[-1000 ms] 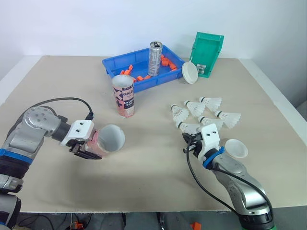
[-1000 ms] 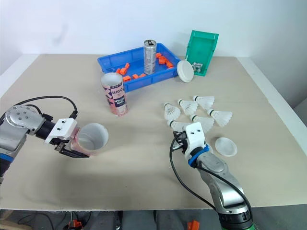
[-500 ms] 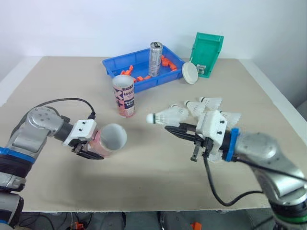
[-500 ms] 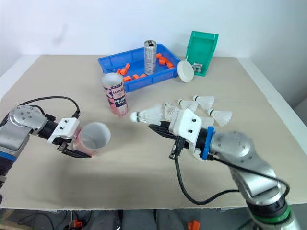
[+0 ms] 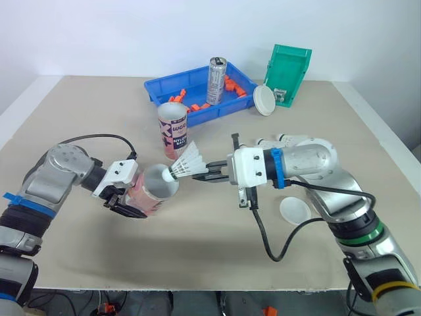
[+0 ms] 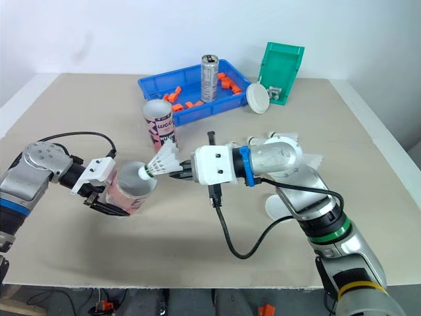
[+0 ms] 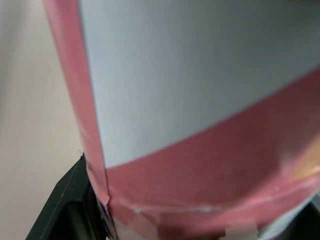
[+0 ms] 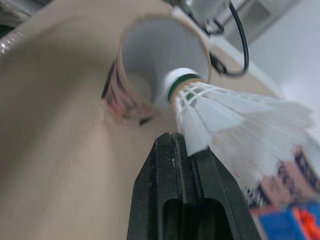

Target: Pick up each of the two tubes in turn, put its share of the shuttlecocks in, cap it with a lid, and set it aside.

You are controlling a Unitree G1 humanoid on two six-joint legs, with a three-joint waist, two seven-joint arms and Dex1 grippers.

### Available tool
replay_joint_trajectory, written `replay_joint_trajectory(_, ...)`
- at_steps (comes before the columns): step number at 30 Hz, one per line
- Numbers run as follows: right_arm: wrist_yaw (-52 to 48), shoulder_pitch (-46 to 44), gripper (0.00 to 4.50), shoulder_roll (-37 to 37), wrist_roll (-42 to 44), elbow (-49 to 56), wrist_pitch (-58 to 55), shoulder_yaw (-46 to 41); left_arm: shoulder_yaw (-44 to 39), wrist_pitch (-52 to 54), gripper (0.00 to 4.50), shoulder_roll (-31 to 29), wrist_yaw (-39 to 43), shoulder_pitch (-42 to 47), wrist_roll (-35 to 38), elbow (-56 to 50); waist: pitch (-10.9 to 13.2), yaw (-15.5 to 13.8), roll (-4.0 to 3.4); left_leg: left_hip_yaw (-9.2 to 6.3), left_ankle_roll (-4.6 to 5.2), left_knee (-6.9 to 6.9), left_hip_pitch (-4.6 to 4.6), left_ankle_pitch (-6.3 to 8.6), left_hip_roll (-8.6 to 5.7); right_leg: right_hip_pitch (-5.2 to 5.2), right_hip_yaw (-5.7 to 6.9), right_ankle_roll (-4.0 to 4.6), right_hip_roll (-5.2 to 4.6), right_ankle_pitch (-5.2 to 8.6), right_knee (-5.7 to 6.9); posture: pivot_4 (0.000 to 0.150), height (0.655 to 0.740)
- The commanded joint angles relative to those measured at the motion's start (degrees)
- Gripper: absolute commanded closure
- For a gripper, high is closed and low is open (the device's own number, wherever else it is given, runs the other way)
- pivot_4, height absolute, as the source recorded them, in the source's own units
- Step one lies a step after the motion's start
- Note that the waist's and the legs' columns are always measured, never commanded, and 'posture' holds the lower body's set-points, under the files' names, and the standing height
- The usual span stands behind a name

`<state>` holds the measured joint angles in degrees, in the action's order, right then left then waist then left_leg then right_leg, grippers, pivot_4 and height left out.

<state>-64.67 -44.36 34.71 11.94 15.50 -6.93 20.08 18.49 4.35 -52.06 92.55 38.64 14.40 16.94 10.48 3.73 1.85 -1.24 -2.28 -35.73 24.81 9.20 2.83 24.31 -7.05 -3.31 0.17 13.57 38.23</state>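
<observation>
My left gripper (image 5: 129,200) is shut on a pink-and-white tube (image 5: 150,191), holding it tilted with its open mouth toward the right; its side appears close up (image 7: 200,100). My right gripper (image 5: 202,174) is shut on the feathers of a white shuttlecock (image 5: 188,162), whose cork tip (image 8: 180,80) sits at the tube's mouth (image 8: 165,50). A second tube (image 5: 173,130) stands upright behind them. Several more shuttlecocks (image 5: 291,139) lie behind my right arm. One white lid (image 5: 294,209) lies on the table and another (image 5: 264,100) leans on the green bin.
A blue tray (image 5: 163,89) with orange bits and a metal can (image 5: 216,71) sits at the back of the table (image 5: 79,118). A green bin (image 5: 288,74) stands tilted at the back right. Cables hang from both wrists.
My right gripper lifted a shuttlecock from the pile and carried it left to the mouth of the held tube. My left gripper kept its hold, with the tube nudged slightly right.
</observation>
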Motion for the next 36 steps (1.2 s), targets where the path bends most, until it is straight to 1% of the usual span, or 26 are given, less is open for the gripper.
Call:
replay_joint_trajectory(1, -2.76, -3.25, 4.40, -1.09, -0.77, -1.28, 2.93, 0.44, 1.63, 0.63, 1.44, 0.90, -0.05, 0.01, -0.28, 0.09, 0.00, -0.05, 0.00, 0.02, 0.00, -0.05, 0.02, 0.00, 0.00, -0.01, -0.01, -0.02, -0.02, -0.01, 0.00, 0.150, 0.7400)
replay_joint_trajectory(2, -3.18, -3.78, 4.40, -1.65, -0.63, -1.44, 2.92, 0.65, 1.62, 0.64, 1.44, 0.87, -0.05, 0.03, -0.32, 0.17, 0.00, -0.07, 0.00, 0.02, 0.00, -0.08, 0.03, 0.00, -0.01, -0.02, -0.01, -0.02, -0.03, -0.01, 0.00, 0.150, 0.7400)
replay_joint_trajectory(4, -4.65, -5.13, 3.82, -2.62, 0.20, -1.39, 1.76, 1.10, 1.63, 0.64, 1.44, 0.79, -0.05, 0.11, -0.39, 0.28, 0.00, -0.08, -0.01, 0.03, 0.00, -0.08, 0.04, 0.00, -0.02, -0.01, -0.01, -0.02, -0.05, -0.01, 0.00, 0.150, 0.7400)
replay_joint_trajectory(5, -5.56, -5.86, 3.71, -2.84, 1.08, -1.17, 0.45, 1.21, 1.66, 0.66, 1.44, 0.80, -0.05, 0.23, -0.42, 0.38, 0.00, -0.09, -0.02, 0.02, 0.00, -0.07, 0.04, 0.00, -0.02, -0.01, 0.00, -0.02, -0.04, -0.01, 0.00, 0.150, 0.7400)
replay_joint_trajectory(7, -6.81, -6.62, 2.78, -3.10, 2.30, -0.80, -0.42, 0.79, 1.65, 0.69, 1.44, 0.83, -0.05, 0.40, -0.49, 0.46, 0.00, -0.22, -0.02, -0.01, 0.00, -0.06, 0.04, 0.00, -0.02, 0.00, 0.02, -0.01, -0.03, -0.01, 0.03, 0.150, 0.7400)
replay_joint_trajectory(9, -6.57, -6.57, 2.06, -2.90, 4.56, 0.14, -3.19, -1.10, 1.30, 0.52, 1.44, 1.07, -0.05, 0.57, -0.59, 0.69, 0.00, -0.35, -0.02, -0.01, 0.00, -0.07, 0.04, 0.00, -0.01, 0.00, 0.02, -0.01, -0.04, -0.01, 0.03, 0.150, 0.7400)
replay_joint_trajectory(11, -5.74, -4.05, 2.06, -1.19, 8.13, 2.60, -6.99, -4.53, 0.71, 0.32, 1.44, 1.38, -0.05, 0.75, -0.88, 0.97, 0.00, -0.71, -0.02, 0.00, 0.00, -0.07, 0.04, 0.00, -0.01, 0.00, 0.02, -0.01, -0.04, -0.01, 0.03, 0.150, 0.7400)
replay_joint_trajectory(14, 0.56, 4.27, 2.06, 0.95, 10.29, 5.80, -11.05, -12.03, -0.01, 0.52, 1.44, 1.12, -0.05, 0.24, -0.66, 0.32, -0.06, -1.41, 0.07, -0.08, 0.00, -0.09, 0.15, 0.00, -0.01, 0.00, 0.11, 0.01, -0.05, 0.04, 0.01, 0.150, 0.7400)
replay_joint_trajectory(16, 5.84, 10.79, 2.06, 1.62, 8.26, 7.27, -12.18, -15.45, -0.43, 0.55, 1.44, 0.65, -0.05, -0.46, -0.32, -0.34, -0.08, -1.44, 0.11, -0.09, 0.00, -0.09, 0.22, 0.00, -0.01, 0.00, 0.19, 0.02, -0.09, 0.13, 0.01, 0.150, 0.7400)
replay_joint_trajectory(19, 17.93, 18.94, 2.06, -0.37, 1.90, 7.27, -13.92, -18.29, -1.19, 0.34, 1.44, 0.32, -0.05, -1.14, -0.29, -0.68, -0.06, -1.28, 0.06, -0.04, 0.00, -0.03, 0.22, 0.02, -0.01, 0.08, 0.20, 0.06, -0.10, 0.15, 0.04, 0.150, 0.7400)
replay_joint_trajectory(21, 25.62, 23.85, 2.06, -3.65, -1.09, 7.50, -14.88, -19.45, -1.56, -0.18, 1.44, 0.51, -0.05, -0.97, -0.58, 0.01, -0.08, -1.06, -0.05, -0.02, 0.01, -0.02, 0.20, 0.01, 0.00, 0.15, 0.19, 0.09, -0.07, 0.12, 0.12, 0.150, 0.7400)
replay_joint_trajectory(23, 30.45, 27.57, 2.06, -6.54, -2.86, 8.42, -14.93, -19.57, -1.44, -1.02, 1.44, 0.52, -0.05, -0.60, -1.00, 0.88, -0.08, -1.06, -0.05, -0.04, 0.01, -0.05, 0.14, 0.01, 0.01, 0.14, 0.18, 0.10, -0.03, 0.13, 0.24, 0.150, 0.7400)
replay_joint_trajectory(27, 40.16, 28.63, 2.06, -12.51, -7.49, 6.11, -17.14, -18.34, -1.09, -1.65, 1.44, 0.75, -0.05, 0.35, -0.91, 1.91, -0.07, -0.92, -0.08, -0.01, 0.02, -0.15, 0.12, 0.00, 0.02, 0.14, 0.11, 0.10, 0.00, 0.09, 0.33, 0.150, 0.7400)
replay_joint_trajectory(36, 44.21, 25.15, 2.06, -16.64, -11.69, -2.56, -19.81, -14.03, -2.25, -2.80, 1.44, 1.60, -0.05, 0.93, -0.91, 2.49, -0.07, -0.93, -0.07, -0.02, 0.03, -0.31, 0.16, -0.01, 0.03, 0.11, 0.12, 0.06, 0.01, 0.04, 0.33, 0.150, 0.7400)
